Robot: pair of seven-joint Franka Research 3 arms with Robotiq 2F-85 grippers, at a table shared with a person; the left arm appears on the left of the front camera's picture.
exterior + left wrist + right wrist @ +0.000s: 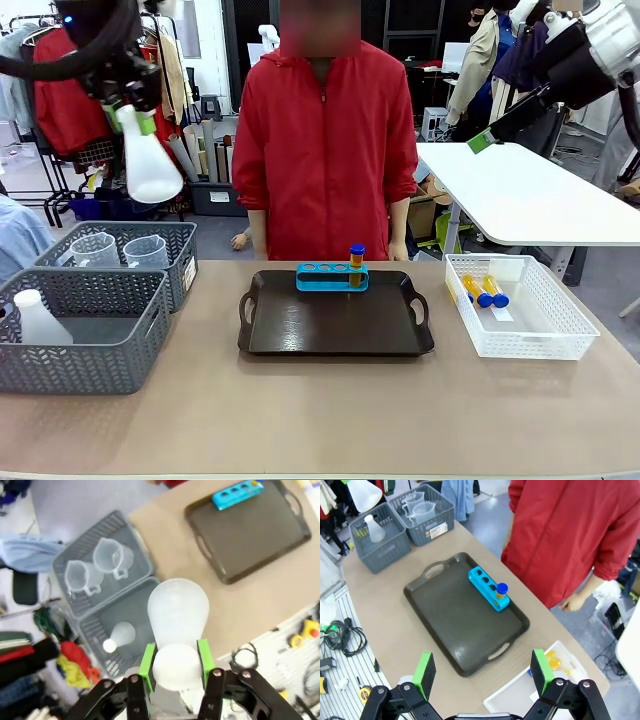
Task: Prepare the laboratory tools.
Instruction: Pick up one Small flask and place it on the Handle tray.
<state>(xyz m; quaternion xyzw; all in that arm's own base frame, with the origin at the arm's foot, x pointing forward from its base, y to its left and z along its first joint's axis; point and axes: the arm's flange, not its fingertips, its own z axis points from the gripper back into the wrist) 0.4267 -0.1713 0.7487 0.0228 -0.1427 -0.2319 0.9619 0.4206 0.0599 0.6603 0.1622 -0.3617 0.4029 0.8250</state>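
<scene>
Left gripper (175,655) is clamped on the neck of a translucent conical flask (177,610), held high in the air above the counter's (320,420) left edge, over the grey mesh baskets. The near grey basket (90,360) holds a second flask (40,320); the far grey basket (185,262) has two clear measuring jugs (146,250) side by side. Right gripper (482,670) hangs high over the counter's right side, jaws spread wide, holding nothing. In the middle of the counter sits a dark tray (330,335), and at its far edge stands the blue rack (325,277) with one amber tube (356,262) upright in its right-end hole. A white lattice basket (560,345) at the right holds three more amber tubes (478,291), lying flat.
</scene>
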